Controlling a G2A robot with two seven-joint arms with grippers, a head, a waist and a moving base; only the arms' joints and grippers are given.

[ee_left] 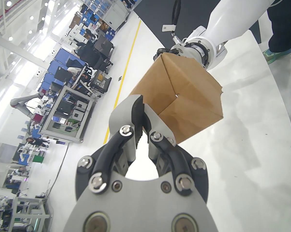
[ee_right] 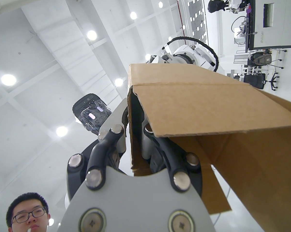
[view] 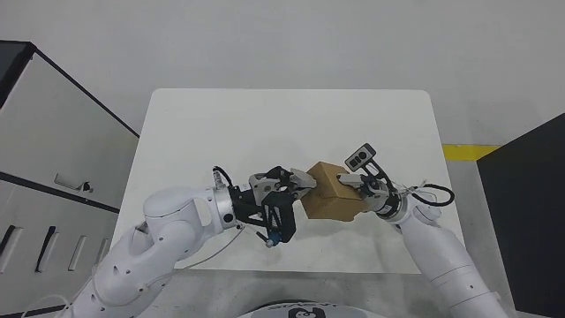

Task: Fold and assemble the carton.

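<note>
1. The carton [view: 332, 193] hangs between my two arms over the front half of the table [view: 265, 124]. I judge it to be lifted off the surface.
2. The right gripper [ee_right: 132, 126] is pinching one cardboard wall at the open end. The left gripper [ee_left: 142, 113] has its fingers pressed together at a corner of the folded end [ee_left: 181, 85]. I cannot tell whether any cardboard is caught between them.
3. My first worry is that the whole box depends on that single thin wall. A firm shove from the left could crease or tear it, or swing the carton in the pinch until it slips out.
4. The folded end's flaps meet at a seam with a small hole in the middle. A poke there from the closed tips could push them inward and undo the fold.
5. A loose flap [ee_right: 208, 107] lies over the right gripper's side. Folding it shut without a regrip would likely trap a finger inside.
6. Only the carton separates the two grippers, so any inward push risks knocking them together.
7. The far half of the table is bare and gives me good space to set down. The front edge is near, so a dropped box could tumble off.
8. A grey cabinet [view: 53, 141] sits just beside the left edge and a dark cabinet [view: 530, 221] stands near the right front corner. I would limit outward elbow swings.
</note>
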